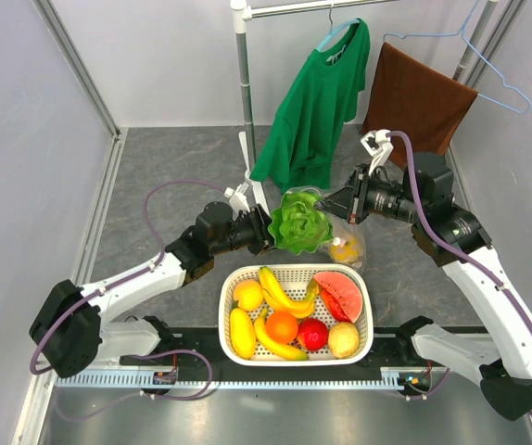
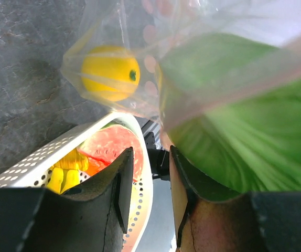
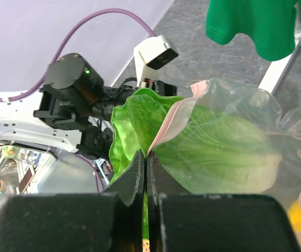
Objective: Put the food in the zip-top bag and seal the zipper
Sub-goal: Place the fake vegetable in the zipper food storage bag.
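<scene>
The floppy clear dotted zip-top bag (image 1: 359,246) hangs above the white perforated basket (image 1: 294,269); the large leafy green lettuce head (image 1: 301,222) sits half inside its mouth, just beyond the left gripper (image 2: 150,155), jaws apart; the round yellow fruit (image 2: 110,72) lies at the bag's bottom; the right gripper (image 3: 145,157) is pinched on the thin pinkish zipper strip (image 3: 171,123).

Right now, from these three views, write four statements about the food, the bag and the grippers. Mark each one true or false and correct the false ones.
1. The lettuce head is partly inside the zip-top bag. True.
2. The right gripper is open and empty. False: it is shut on the bag's pinkish zipper.
3. A round yellow fruit is inside the bag. True.
4. The orange is in the bag. False: it lies in the white basket.
</scene>
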`<state>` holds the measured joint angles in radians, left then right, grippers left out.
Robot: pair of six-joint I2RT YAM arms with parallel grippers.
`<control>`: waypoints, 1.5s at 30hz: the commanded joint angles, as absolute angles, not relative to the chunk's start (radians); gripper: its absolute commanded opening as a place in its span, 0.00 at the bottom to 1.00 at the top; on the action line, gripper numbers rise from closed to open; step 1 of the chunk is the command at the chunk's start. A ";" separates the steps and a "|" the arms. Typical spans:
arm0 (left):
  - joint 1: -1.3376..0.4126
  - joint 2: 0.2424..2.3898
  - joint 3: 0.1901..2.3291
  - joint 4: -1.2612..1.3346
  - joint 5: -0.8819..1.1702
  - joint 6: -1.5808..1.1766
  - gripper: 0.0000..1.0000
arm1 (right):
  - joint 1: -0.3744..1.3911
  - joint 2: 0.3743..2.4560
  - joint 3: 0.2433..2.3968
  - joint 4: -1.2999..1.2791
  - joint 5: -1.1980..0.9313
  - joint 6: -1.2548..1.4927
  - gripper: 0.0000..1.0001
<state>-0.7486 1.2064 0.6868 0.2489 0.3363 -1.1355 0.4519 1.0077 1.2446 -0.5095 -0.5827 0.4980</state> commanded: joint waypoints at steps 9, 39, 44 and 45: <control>-0.753 1.230 0.698 0.357 0.285 -1.118 0.37 | 0.436 0.999 1.287 -0.407 -0.650 0.571 0.00; -0.750 1.249 0.726 0.422 0.232 -1.203 0.26 | 0.370 1.006 1.187 -0.327 -0.721 0.704 0.00; -0.753 1.273 0.736 0.420 0.218 -1.213 0.28 | 0.365 1.006 1.169 -0.299 -0.758 0.727 0.00; -0.753 1.279 0.739 0.420 0.215 -1.213 0.27 | 0.367 1.006 1.169 -0.293 -0.759 0.729 0.00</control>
